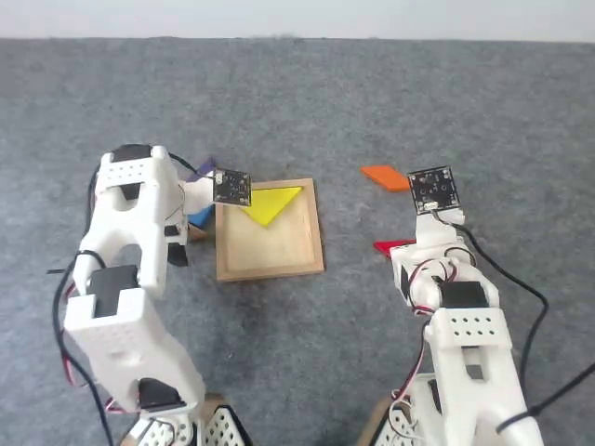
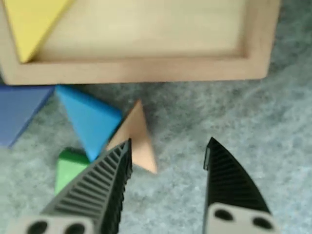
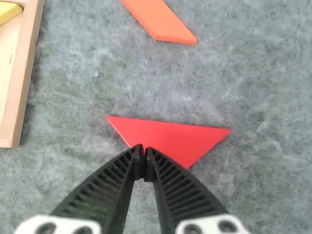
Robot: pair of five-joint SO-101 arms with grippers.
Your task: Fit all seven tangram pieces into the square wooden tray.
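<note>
Left wrist view shows our left fingers [image 2: 105, 180] open above the tan triangle [image 2: 138, 139], beside the left edge of the tray [image 2: 146, 72]. We should straddle it, sparing the blue triangle [image 2: 90, 117]; our right fingers [image 3: 122, 178] are closed.

Tray: the square wooden tray [image 1: 270, 249] lies flat on the grey felt table cover [image 1: 372, 102].
Yellow: a flat yellow triangle [image 1: 270, 204] lies inside the tray against its far rim.
Orange: a flat orange parallelogram [image 1: 385, 177] lies right of the tray, apart from it.
Red: a flat red triangle [image 1: 392, 247] is partly hidden under the white right arm [image 1: 460, 321].
Blue: a blue piece [image 1: 199, 219], just beside the tray's left rim, is mostly hidden by the white left arm [image 1: 125, 251].
Purple: a purple piece [image 1: 204, 168] peeks out beyond that arm; its shape is unclear.
</note>
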